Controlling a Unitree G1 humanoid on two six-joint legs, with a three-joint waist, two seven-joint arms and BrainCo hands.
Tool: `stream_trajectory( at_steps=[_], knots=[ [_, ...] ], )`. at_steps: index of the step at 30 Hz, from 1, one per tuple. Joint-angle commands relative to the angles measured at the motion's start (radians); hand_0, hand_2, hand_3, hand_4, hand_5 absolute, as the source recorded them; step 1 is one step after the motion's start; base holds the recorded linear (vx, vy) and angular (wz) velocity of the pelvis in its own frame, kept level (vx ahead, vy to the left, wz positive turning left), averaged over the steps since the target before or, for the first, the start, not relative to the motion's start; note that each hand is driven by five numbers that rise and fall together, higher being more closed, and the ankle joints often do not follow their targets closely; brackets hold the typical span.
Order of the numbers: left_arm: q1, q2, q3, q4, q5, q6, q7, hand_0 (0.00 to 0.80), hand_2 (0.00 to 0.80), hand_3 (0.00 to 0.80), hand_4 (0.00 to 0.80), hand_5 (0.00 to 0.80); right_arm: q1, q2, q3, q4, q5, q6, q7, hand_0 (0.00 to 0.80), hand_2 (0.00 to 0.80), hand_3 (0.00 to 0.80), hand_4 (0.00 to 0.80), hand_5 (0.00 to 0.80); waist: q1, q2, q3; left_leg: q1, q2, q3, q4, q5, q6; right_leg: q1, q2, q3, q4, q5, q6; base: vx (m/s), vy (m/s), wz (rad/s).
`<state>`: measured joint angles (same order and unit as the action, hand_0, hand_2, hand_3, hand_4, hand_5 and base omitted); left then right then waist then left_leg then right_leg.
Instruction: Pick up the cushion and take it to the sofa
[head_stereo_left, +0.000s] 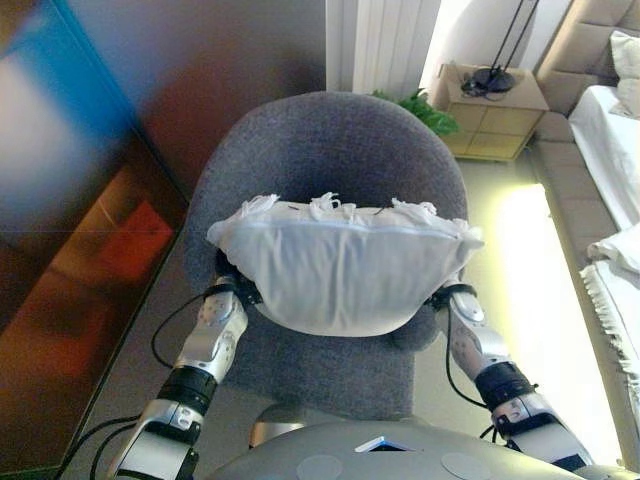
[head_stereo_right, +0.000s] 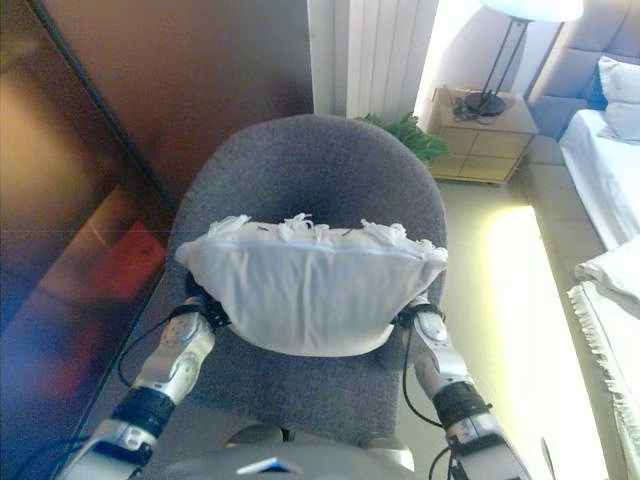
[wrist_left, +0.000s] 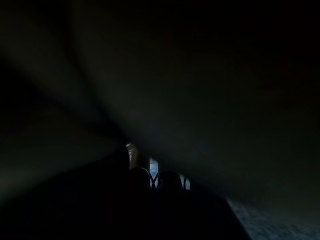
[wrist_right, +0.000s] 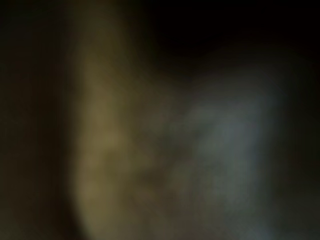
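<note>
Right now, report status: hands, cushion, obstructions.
Both hands under white cushion, fingers hidden. Cushion over grey chair. Nothing visibly blocking.

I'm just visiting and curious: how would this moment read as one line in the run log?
cushion: white, over grey chair | left hand, right hand: under cushion, fingers hidden | sofa (the grey chair): reached

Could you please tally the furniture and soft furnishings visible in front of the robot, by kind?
Cushion: 1
Grey armchair: 1
Bedside cabinet: 1
Lamp: 1
Potted plant: 1
Bed: 1
Total: 6
</note>
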<state>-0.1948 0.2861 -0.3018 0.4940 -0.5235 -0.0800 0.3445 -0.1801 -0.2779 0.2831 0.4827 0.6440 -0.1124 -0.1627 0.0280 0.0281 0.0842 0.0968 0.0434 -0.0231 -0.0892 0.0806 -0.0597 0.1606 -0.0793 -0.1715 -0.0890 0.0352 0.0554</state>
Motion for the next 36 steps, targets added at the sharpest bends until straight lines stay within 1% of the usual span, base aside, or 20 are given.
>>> stream_trajectory(
  at_steps=[1, 3, 5, 9, 15, 16, 17, 18, 19, 21, 23, 28, 30, 32, 33, 36],
  knots=[
    [-0.25, -0.121, -0.116, 0.096, 0.049, -0.001, 0.02, 0.8, 0.8, 0.8, 0.8, 0.8, -0.224, 0.105, 0.064, 0.016, 0.048, 0.008, 0.014, 0.8, 0.8, 0.8, 0.8, 0.8, -0.022, 0.0, -0.023, 0.075, 0.009, 0.078, 0.002, -0.126, 0.003, -0.012, -0.066, -0.006, 0.002, -0.009, 0.061, 0.178, 0.018, -0.01],
    [-0.28, -0.14, -0.127, 0.136, 0.049, 0.043, 0.042, 0.8, 0.8, 0.8, 0.8, 0.8, -0.242, 0.112, 0.076, 0.055, 0.047, 0.047, 0.004, 0.8, 0.8, 0.8, 0.8, 0.8, -0.029, 0.004, -0.032, 0.089, 0.007, 0.082, 0.002, -0.13, 0.002, -0.001, -0.067, -0.004, 0.002, -0.009, 0.064, 0.181, 0.005, -0.07],
    [-0.305, -0.161, -0.141, 0.178, 0.053, 0.066, 0.054, 0.8, 0.8, 0.8, 0.8, 0.8, -0.259, 0.119, 0.081, 0.105, 0.08, 0.069, 0.016, 0.8, 0.8, 0.8, 0.8, 0.8, -0.033, 0.007, -0.038, 0.096, 0.006, 0.084, 0.002, -0.132, 0.0, 0.005, -0.067, -0.002, 0.002, -0.007, 0.067, 0.144, 0.0, -0.04],
    [-0.339, -0.194, -0.153, 0.259, 0.016, 0.109, 0.079, 0.8, 0.8, 0.8, 0.8, 0.8, -0.306, 0.127, 0.049, 0.227, 0.103, 0.128, 0.029, 0.8, 0.8, 0.8, 0.8, 0.8, -0.035, 0.008, -0.047, 0.11, 0.0, 0.083, 0.002, -0.135, -0.002, 0.017, -0.066, 0.005, 0.002, -0.003, 0.073, 0.142, 0.008, -0.06],
    [-0.316, -0.196, -0.157, 0.335, 0.031, 0.176, 0.105, 0.8, 0.8, 0.8, 0.8, 0.8, -0.29, 0.119, 0.028, 0.34, 0.058, 0.211, 0.061, 0.8, 0.8, 0.8, 0.8, 0.8, -0.032, -0.009, -0.087, 0.164, -0.007, 0.085, 0.002, -0.143, -0.005, 0.072, -0.058, 0.007, 0.002, -0.002, 0.076, 0.266, -0.019, -0.04],
    [-0.296, -0.198, -0.154, 0.355, 0.019, 0.204, 0.115, 0.8, 0.8, 0.8, 0.8, 0.8, -0.264, 0.114, 0.024, 0.364, 0.046, 0.242, 0.069, 0.8, 0.8, 0.8, 0.8, 0.8, -0.03, -0.016, -0.106, 0.182, -0.006, 0.087, 0.002, -0.144, -0.006, 0.089, -0.055, 0.007, 0.002, -0.001, 0.078, 0.343, -0.043, 0.01],
    [-0.286, -0.2, -0.152, 0.366, 0.004, 0.215, 0.131, 0.8, 0.8, 0.8, 0.8, 0.8, -0.251, 0.114, 0.022, 0.378, 0.034, 0.266, 0.074, 0.8, 0.8, 0.8, 0.8, 0.8, -0.03, -0.02, -0.115, 0.19, -0.006, 0.087, 0.002, -0.144, -0.007, 0.097, -0.053, 0.008, 0.002, 0.0, 0.08, 0.342, -0.05, 0.0],
    [-0.277, -0.202, -0.148, 0.379, -0.001, 0.23, 0.143, 0.8, 0.8, 0.8, 0.8, 0.8, -0.238, 0.113, 0.019, 0.402, 0.016, 0.279, 0.08, 0.8, 0.8, 0.8, 0.8, 0.8, -0.028, -0.024, -0.124, 0.199, -0.006, 0.088, 0.002, -0.145, -0.007, 0.106, -0.051, 0.008, 0.002, 0.001, 0.08, 0.266, -0.044, 0.02],
    [-0.267, -0.204, -0.143, 0.393, 0.005, 0.251, 0.155, 0.8, 0.8, 0.8, 0.8, 0.8, -0.225, 0.112, 0.016, 0.428, -0.007, 0.289, 0.074, 0.8, 0.8, 0.8, 0.8, 0.8, -0.027, -0.028, -0.135, 0.208, -0.004, 0.09, 0.002, -0.144, -0.008, 0.115, -0.049, 0.008, 0.002, 0.002, 0.081, 0.281, -0.052, 0.0],
    [-0.252, -0.204, -0.142, 0.43, 0.026, 0.27, 0.188, 0.8, 0.8, 0.8, 0.8, 0.8, -0.208, 0.106, 0.018, 0.479, -0.04, 0.297, 0.084, 0.8, 0.8, 0.8, 0.8, 0.8, -0.023, -0.037, -0.153, 0.221, -0.001, 0.09, 0.002, -0.14, -0.008, 0.128, -0.045, 0.01, 0.002, 0.006, 0.081, 0.258, -0.054, 0.01],
    [-0.234, -0.202, -0.132, 0.467, 0.009, 0.298, 0.199, 0.8, 0.8, 0.8, 0.8, 0.8, -0.198, 0.099, 0.026, 0.519, -0.089, 0.306, 0.102, 0.8, 0.8, 0.8, 0.8, 0.8, -0.019, -0.048, -0.174, 0.232, 0.001, 0.089, 0.002, -0.135, -0.007, 0.141, -0.041, 0.012, 0.002, 0.009, 0.081, 0.244, -0.059, -0.01],
    [-0.185, -0.192, -0.118, 0.511, 0.033, 0.326, 0.167, 0.8, 0.8, 0.8, 0.8, 0.8, -0.173, 0.078, 0.081, 0.534, -0.195, 0.31, 0.127, 0.8, 0.8, 0.8, 0.8, 0.8, -0.006, -0.066, -0.212, 0.253, 0.011, 0.086, 0.002, -0.122, -0.007, 0.167, -0.038, 0.007, 0.002, 0.011, 0.081, 0.195, -0.035, -0.04],
    [-0.162, -0.189, -0.111, 0.523, 0.002, 0.34, 0.16, 0.8, 0.8, 0.8, 0.8, 0.8, -0.16, 0.073, 0.094, 0.522, -0.221, 0.319, 0.149, 0.8, 0.8, 0.8, 0.8, 0.8, -0.003, -0.069, -0.22, 0.258, 0.013, 0.085, 0.002, -0.119, -0.007, 0.173, -0.038, 0.004, 0.002, 0.012, 0.081, 0.133, 0.001, 0.0],
    [-0.141, -0.193, -0.106, 0.536, 0.0, 0.342, 0.155, 0.8, 0.8, 0.8, 0.8, 0.8, -0.143, 0.077, 0.105, 0.512, -0.261, 0.31, 0.148, 0.8, 0.8, 0.8, 0.8, 0.8, 0.0, -0.072, -0.224, 0.262, 0.014, 0.085, 0.002, -0.116, -0.007, 0.179, -0.039, 0.001, 0.002, 0.012, 0.081, 0.123, 0.009, 0.02],
    [-0.124, -0.187, -0.104, 0.546, 0.034, 0.334, 0.132, 0.0, 0.0, 0.0, 0.0, 0.0, -0.128, 0.081, 0.119, 0.501, -0.276, 0.304, 0.137, 0.8, 0.8, 0.8, 0.8, 0.8, 0.003, -0.074, -0.228, 0.266, 0.016, 0.085, 0.002, -0.114, -0.008, 0.183, -0.04, -0.002, 0.002, 0.011, 0.082, 0.103, 0.017, 0.0],
    [-0.106, -0.179, -0.117, 0.547, 0.053, 0.298, 0.12, 0.0, 0.0, 0.0, 0.0, 0.0, -0.119, 0.081, 0.126, 0.484, -0.292, 0.299, 0.097, 0.8, 0.8, 0.8, 0.8, 0.8, 0.008, -0.073, -0.229, 0.265, 0.016, 0.084, 0.002, -0.113, -0.009, 0.187, -0.041, -0.007, 0.002, 0.005, 0.082, 0.065, 0.042, 0.0]
  ],
)
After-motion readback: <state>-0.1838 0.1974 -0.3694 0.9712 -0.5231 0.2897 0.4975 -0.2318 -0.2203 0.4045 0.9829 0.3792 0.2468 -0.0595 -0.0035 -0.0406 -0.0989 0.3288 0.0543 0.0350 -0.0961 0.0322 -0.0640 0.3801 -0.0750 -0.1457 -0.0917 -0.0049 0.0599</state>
